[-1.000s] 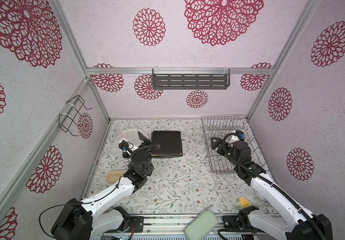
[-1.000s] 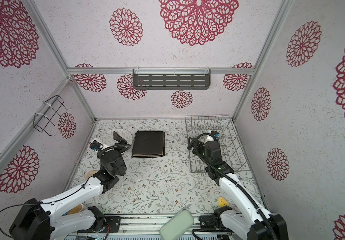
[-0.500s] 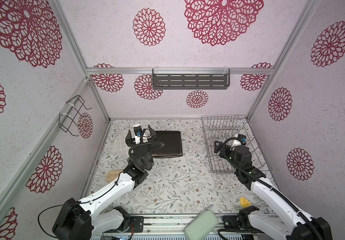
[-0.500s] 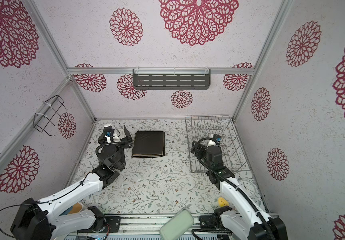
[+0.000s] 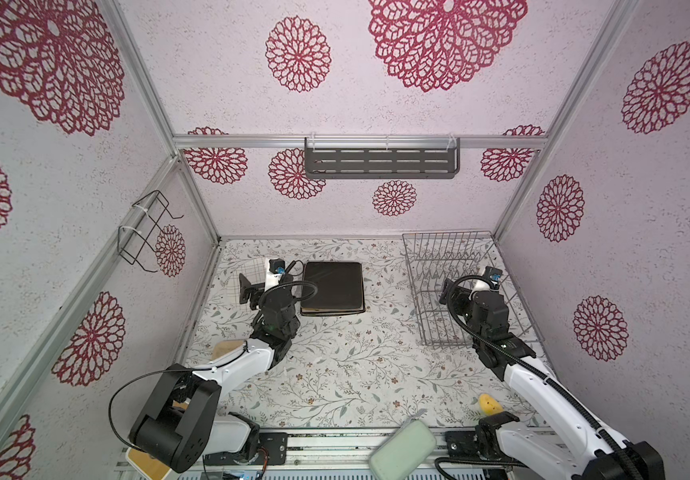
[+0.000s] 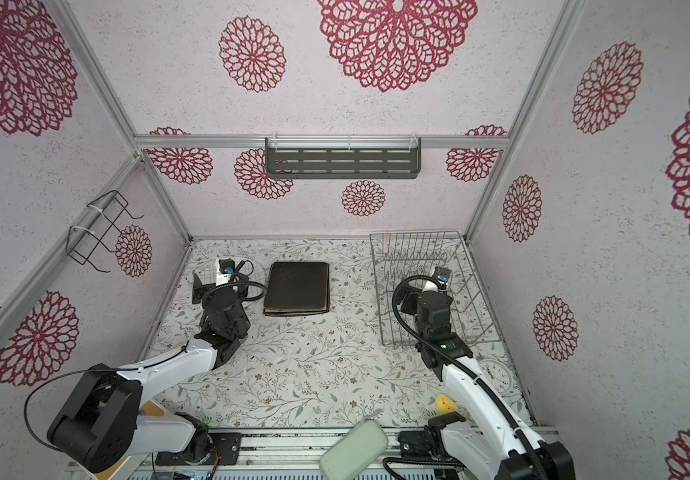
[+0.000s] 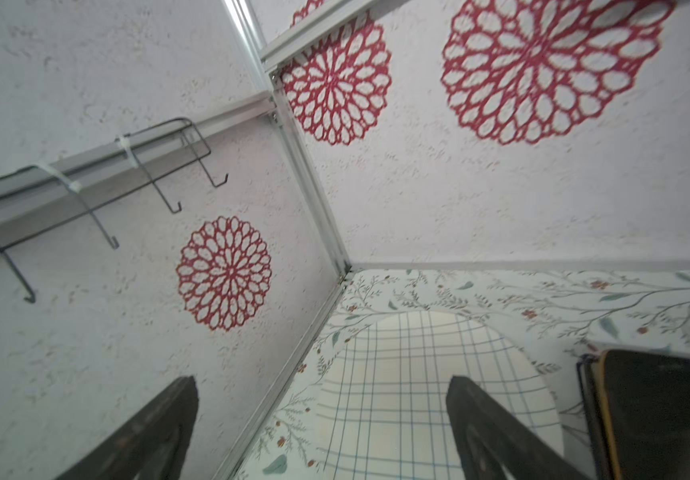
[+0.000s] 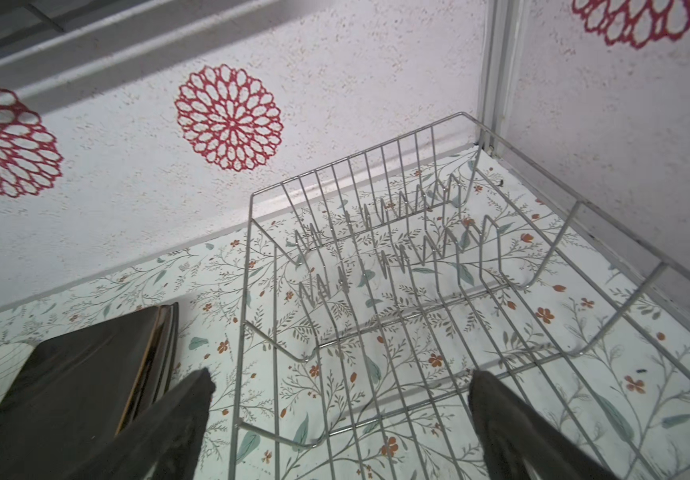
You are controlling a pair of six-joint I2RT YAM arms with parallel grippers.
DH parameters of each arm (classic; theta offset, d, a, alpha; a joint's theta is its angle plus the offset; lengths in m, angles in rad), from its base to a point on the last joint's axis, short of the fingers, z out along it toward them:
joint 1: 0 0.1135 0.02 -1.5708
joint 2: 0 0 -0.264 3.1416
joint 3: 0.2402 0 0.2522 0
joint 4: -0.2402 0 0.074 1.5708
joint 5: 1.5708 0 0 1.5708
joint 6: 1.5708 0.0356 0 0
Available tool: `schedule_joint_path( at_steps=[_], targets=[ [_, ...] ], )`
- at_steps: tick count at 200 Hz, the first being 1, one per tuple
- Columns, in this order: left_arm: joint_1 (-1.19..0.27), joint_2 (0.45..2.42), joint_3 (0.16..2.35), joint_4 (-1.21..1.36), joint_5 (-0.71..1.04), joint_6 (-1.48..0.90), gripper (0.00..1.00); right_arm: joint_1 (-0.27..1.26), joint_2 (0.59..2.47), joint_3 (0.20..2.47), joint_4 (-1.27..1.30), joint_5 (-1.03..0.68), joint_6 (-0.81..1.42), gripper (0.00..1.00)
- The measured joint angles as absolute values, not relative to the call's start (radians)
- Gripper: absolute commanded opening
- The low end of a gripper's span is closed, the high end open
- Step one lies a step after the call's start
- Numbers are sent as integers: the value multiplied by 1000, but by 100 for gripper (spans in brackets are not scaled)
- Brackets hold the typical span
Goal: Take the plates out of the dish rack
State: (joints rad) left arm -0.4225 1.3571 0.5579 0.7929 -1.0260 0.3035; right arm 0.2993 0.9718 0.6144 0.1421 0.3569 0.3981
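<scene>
Right wrist view showed the dish rack (image 8: 360,183) standing empty in the far right corner of the desk (image 8: 210,270). The right arm's jaws were spread wide over its left side, gripping nothing. In both top views the rounded-square plates (image 5: 333,286) lay stacked flat left of the rack, a dark brown one on top. Just left of that stack lay the round grid-lined plate (image 7: 397,395), with the left arm's jaws wide apart above it.

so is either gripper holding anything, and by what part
Nothing held. Left gripper open above the round cream grid-lined plate, right gripper open above the silver wire dish rack.
</scene>
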Motion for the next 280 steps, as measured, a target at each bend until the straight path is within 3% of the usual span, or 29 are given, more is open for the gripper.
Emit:
schedule_joint_path(
  at_steps=[36,72,99,147,199,280],
  targets=[
    [-318,1271,414,816,-942,176,97,287,1000,610,137,389,344,99],
    [-121,1099,310,765,-709,-9,97,268,1000,586,145,416,306,99],
    [-21,1077,264,764,-577,-97,97,257,1006,568,145,421,301,99],
    [72,1239,253,831,-385,-125,97,253,1022,567,144,433,299,99],
    [101,1571,243,1129,-217,-120,97,249,1022,567,120,473,289,99],
    [120,1578,376,1031,-164,-125,97,238,1072,439,313,640,207,99]
  ],
)
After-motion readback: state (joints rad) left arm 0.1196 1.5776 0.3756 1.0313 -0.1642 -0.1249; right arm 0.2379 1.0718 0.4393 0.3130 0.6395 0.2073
